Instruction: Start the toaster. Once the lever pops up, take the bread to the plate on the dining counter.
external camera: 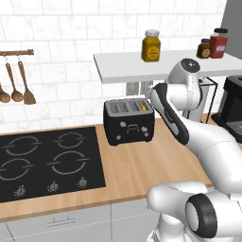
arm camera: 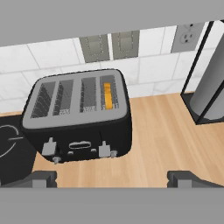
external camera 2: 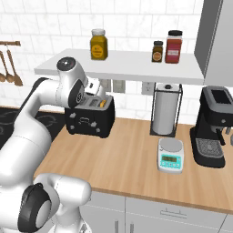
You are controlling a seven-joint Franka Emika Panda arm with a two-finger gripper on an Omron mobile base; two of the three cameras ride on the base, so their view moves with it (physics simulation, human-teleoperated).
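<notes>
My jaws [arm camera: 112, 178] wide apart, holding nothing | above toaster [arm camera: 78, 116] | bread [arm camera: 107, 95] sits in its right slot

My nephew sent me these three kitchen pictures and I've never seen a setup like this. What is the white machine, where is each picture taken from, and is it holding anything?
It is a white robot arm in a computer-drawn kitchen. Two pictures come from cameras behind the arm, to its left and to its right. The third comes from a camera on its hand, looking down past its tool, whose two dark tips stand wide apart, holding nothing. Below sits a black toaster on a wood counter, with a slice of bread in one slot. Nearby are a hob, a kitchen scale, a paper towel roll and a coffee machine.
</notes>
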